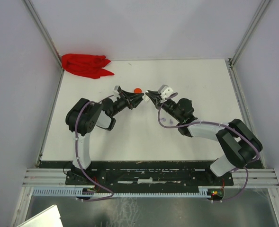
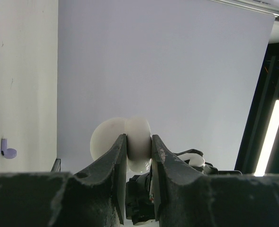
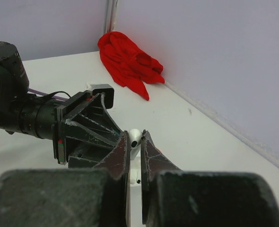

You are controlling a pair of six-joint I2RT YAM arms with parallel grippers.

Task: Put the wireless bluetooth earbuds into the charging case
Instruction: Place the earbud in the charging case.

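Observation:
My left gripper (image 1: 139, 100) is shut on the white charging case (image 2: 138, 142), held off the table with its lid (image 2: 105, 138) open to one side. My right gripper (image 1: 149, 94) is shut on a whitish earbud (image 3: 135, 137), pinched at the fingertips and held right up against the left gripper's tips. In the right wrist view the left gripper (image 3: 85, 126) sits just behind the earbud. A white piece with a dark dot (image 3: 137, 179) shows lower between the right fingers; I cannot tell what it is. A pair of purple earbuds (image 2: 2, 152) lies on the table.
A red cloth (image 1: 85, 65) lies bunched in the far left corner, also in the right wrist view (image 3: 130, 64). A small orange-red item (image 1: 138, 90) lies on the table just beyond the two grippers. Walls enclose the table on three sides.

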